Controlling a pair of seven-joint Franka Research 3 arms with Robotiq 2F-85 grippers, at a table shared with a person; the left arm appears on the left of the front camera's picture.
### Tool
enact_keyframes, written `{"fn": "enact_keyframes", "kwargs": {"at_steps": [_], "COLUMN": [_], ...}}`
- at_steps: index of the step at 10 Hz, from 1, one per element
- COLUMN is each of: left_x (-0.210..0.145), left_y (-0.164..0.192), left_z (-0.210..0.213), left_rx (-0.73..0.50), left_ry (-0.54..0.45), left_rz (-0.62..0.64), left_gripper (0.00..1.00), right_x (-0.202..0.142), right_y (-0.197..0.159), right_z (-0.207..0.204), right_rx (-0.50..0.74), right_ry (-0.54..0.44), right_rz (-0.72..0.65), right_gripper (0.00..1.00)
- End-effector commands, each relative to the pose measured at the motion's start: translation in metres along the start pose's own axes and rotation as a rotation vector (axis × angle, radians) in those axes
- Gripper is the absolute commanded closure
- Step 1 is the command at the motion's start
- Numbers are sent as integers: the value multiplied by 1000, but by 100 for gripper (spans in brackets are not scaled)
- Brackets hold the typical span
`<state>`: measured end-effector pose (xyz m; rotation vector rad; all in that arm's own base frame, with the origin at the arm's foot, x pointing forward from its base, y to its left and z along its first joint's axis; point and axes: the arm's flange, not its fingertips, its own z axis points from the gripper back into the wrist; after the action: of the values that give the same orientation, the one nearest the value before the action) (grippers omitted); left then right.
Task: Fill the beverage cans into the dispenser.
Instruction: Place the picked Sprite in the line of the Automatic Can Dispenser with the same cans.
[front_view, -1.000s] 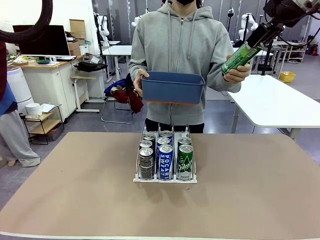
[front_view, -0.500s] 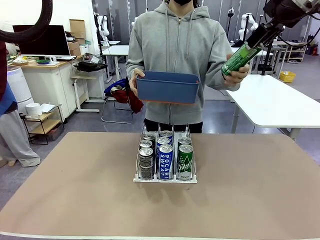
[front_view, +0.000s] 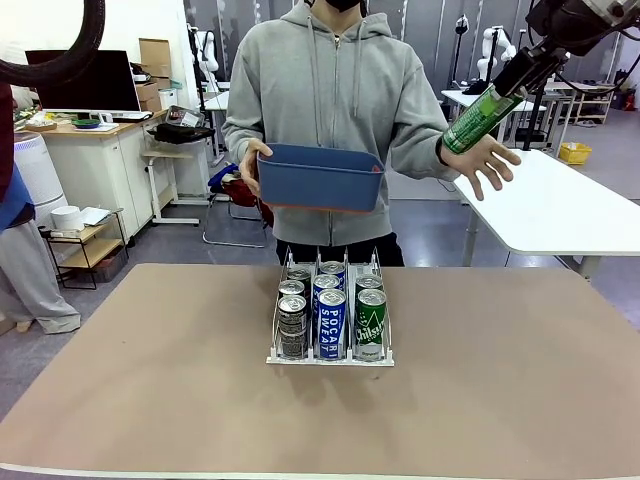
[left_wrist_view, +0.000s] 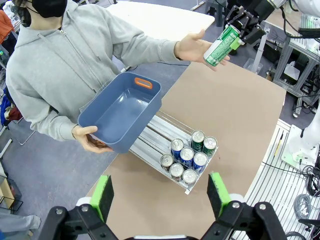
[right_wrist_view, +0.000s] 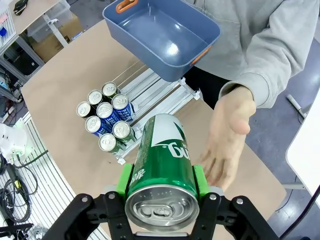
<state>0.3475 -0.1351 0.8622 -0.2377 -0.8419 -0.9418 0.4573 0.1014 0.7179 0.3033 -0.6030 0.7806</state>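
Right fingers (right_wrist_view: 161, 186) clamped on green can (front_view: 481, 117), long axis tilted, high and well right of dispenser (front_view: 330, 355); left fingers (left_wrist_view: 161, 195) spread, empty.

You can't read the rear cans (front_view: 300, 274) at 12 o'clock in the dispenser (front_view: 330, 357); front cans hide them. The right gripper (front_view: 527, 66) is cut off at 2 o'clock.

Green can (right_wrist_view: 162, 165); blue bin (front_view: 318, 177)
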Motion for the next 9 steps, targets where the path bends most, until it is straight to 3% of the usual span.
{"fn": "enact_keyframes", "kwargs": {"at_steps": [1,5,6,7,9], "left_x": [-4,-4,-4,-4,-4], "left_y": [-1,-1,-1,-1,-1], "left_z": [1,1,1,1,1], "left_rx": [-10,-10,-10,-10,-10], "left_ry": [-3,-3,-3,-3,-3], "left_rz": [2,2,2,2,2], "left_gripper": [0,0,0,0,0], "right_x": [0,0,0,-2,-3], "right_y": [0,0,0,5,14], "right_z": [2,2,0,2,8], "right_rx": [-1,-1,0,48,-1], "right_ry": [-3,-3,0,-30,18], "right_rz": [6,6,0,79,29], "right_gripper": [100,100,42,100,100]}}
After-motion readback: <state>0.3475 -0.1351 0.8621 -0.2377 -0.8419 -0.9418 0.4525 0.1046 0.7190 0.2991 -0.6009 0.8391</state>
